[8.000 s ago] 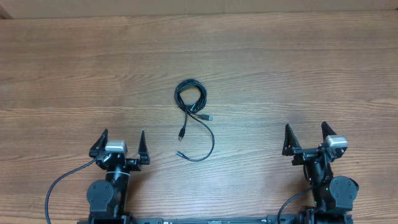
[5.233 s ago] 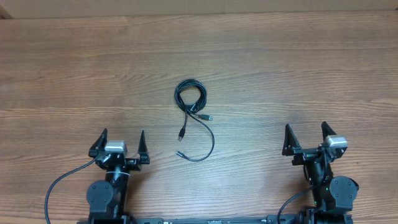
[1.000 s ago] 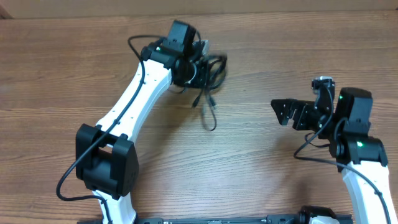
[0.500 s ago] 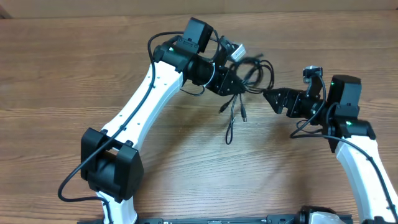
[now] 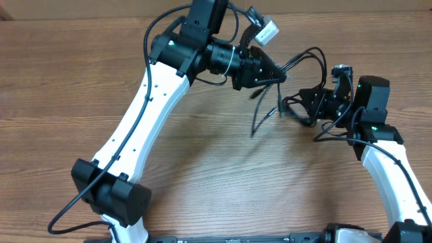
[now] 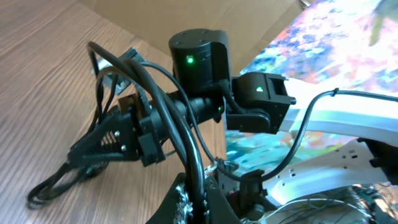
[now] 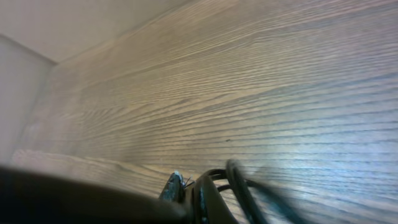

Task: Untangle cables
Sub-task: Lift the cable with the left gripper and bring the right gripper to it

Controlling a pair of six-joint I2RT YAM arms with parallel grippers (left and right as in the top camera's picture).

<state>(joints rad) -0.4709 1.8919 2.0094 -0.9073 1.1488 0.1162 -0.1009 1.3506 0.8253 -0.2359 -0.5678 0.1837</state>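
Left gripper (image 5: 272, 73), black and pointed toward the right, is held closed on the thin black cables with small metal plug ends (image 6: 186, 149). In the left wrist view a strand is seen pinched between its two fingers at the lower edge of the picture. From that grip the cables are held up above the brown wood-grain tabletop (image 5: 74, 74), near its far edge and right of centre. One loop is arched up and over to the right. Two loose ends are seen hanging below the left gripper, blurred, so their plugs cannot be made out.

The right gripper (image 5: 298, 104) is pointed leftward at the lower part of the same bundle, just beside the left gripper and slightly nearer the robot. Its fingers are drawn together to a point. In the left wrist view a small coil of several turns is gathered at that tip, so the grip is read as closed on the cables. In the right wrist view, which is smeared, a dark strand is seen curving just beside the fingertips, with bare wood grain behind.

The long white left arm (image 5: 145, 101) is stretched diagonally across the tabletop from the near left corner, and the white right arm (image 5: 388, 172) is angled up from the near right. A green light (image 6: 189, 60) is lit on the round black housing of the right arm's wrist.
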